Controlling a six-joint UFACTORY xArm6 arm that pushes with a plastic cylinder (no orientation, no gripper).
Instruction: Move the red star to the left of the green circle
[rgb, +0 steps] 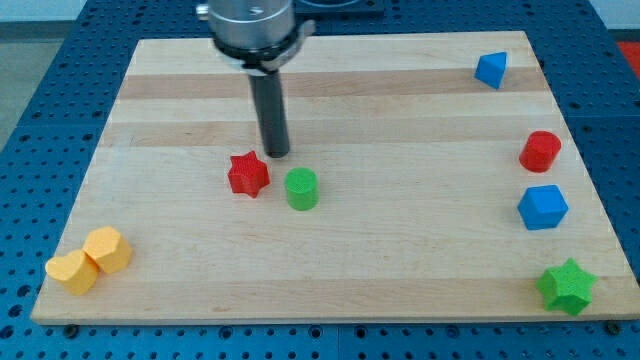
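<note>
The red star (248, 174) lies on the wooden board (330, 260), left of centre. The green circle (301, 188) stands just to its right and slightly lower, with a small gap between them. My tip (276, 153) rests on the board just above the two blocks, between them, close to the red star's upper right point. I cannot tell if it touches the star.
Two yellow blocks (90, 260) sit together at the bottom left corner. Along the right edge are a small blue block (491, 69), a red cylinder (540, 151), a blue cube (542, 207) and a green star (567, 286).
</note>
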